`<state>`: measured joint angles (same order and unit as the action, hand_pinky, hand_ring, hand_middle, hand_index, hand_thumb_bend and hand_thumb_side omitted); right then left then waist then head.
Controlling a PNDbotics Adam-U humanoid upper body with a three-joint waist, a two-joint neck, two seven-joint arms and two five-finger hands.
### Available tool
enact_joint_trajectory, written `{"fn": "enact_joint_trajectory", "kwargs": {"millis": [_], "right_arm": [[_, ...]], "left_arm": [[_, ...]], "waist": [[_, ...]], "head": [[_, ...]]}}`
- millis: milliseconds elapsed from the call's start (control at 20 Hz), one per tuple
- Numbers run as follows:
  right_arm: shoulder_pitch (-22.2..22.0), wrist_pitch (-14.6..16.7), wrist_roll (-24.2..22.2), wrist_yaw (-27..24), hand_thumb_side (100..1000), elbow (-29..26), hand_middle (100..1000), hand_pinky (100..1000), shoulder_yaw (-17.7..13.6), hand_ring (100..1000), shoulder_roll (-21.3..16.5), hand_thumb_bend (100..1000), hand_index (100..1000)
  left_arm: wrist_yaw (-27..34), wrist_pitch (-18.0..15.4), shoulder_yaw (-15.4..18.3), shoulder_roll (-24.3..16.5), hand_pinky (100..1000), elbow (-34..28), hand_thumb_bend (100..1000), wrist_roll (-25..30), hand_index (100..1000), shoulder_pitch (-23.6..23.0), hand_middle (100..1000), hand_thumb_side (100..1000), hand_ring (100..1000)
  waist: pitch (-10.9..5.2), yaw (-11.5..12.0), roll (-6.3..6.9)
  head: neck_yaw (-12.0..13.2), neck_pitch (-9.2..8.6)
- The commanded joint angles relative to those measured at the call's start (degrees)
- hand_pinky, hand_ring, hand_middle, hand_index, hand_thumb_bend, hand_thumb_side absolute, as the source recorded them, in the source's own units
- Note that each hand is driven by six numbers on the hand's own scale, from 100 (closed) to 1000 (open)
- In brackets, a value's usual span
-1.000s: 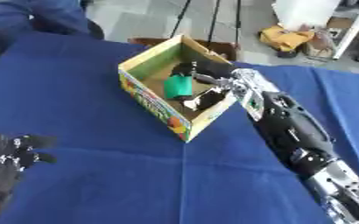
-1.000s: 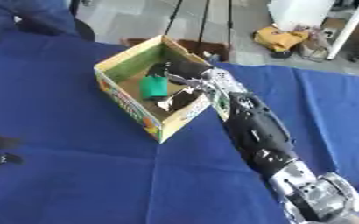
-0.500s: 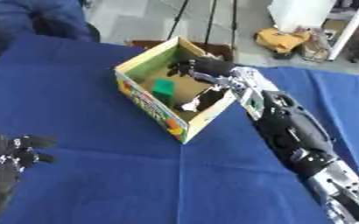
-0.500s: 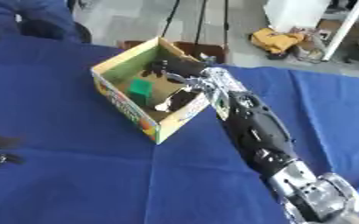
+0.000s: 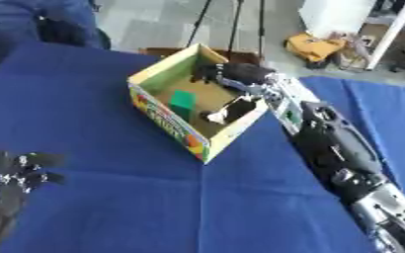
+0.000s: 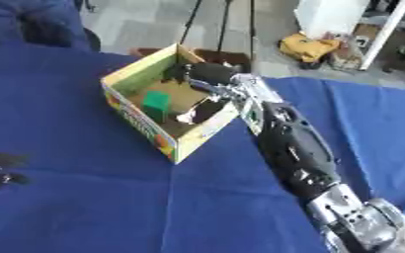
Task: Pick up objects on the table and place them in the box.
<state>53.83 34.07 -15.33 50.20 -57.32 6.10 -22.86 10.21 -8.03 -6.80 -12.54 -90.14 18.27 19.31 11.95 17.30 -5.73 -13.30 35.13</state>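
1. Your left hand [image 5: 12, 183] hovered at the lower left over the blue desk [image 5: 111, 197], fingers relaxed open.
2. The green object [image 5: 183, 101] lay inside the box [image 5: 167, 118].
3. Your right hand [image 5: 232, 74] hung over the box interior, fingers spread, holding nothing.

Bright even light, soft shadows, overall blur.

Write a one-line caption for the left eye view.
Right hand over the open box, green block lying inside.
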Motion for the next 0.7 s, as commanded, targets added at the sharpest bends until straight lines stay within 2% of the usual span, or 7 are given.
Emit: {"fn": "enact_joint_trajectory", "kwargs": {"millis": [50,300,400,700], "right_arm": [[-0.53,-1.03,0.41,-7.94,395,-6.17,859,685,-0.11,731,-4.30,193,919],[-6.56,-5.64,0.14,-23.29,341,-17.67,818,684,-1.43,697,-8.67,107,915],[-9.60,-8.08,0.41,-29.19,338,-22.33,802,684,-2.52,682,-10.12,100,912],[-19.82,-12.73,-0.53,-46.54,398,-33.05,772,695,-6.56,645,-11.32,100,903]], "left_arm": [[-0.02,-0.07,0.88,-0.52,616,-0.76,426,-0.60,631,0.10,589,1000,797],[-0.06,-0.12,1.67,-0.91,616,-0.77,427,-1.39,630,-0.56,589,1000,797],[-0.10,-0.15,1.98,-1.03,615,-0.76,428,-1.71,630,-0.76,589,1000,797],[-0.28,-0.28,2.86,-1.29,615,-0.75,428,-2.61,630,-1.47,589,1000,797]], "waist": [[-1.36,-1.04,0.65],[-1.61,-4.44,0.99],[-1.60,-5.56,1.07],[-1.50,-8.74,1.59]], "head": [[1.20,-0.30],[2.88,-0.15],[3.41,-0.20],[4.74,-0.09]]}}
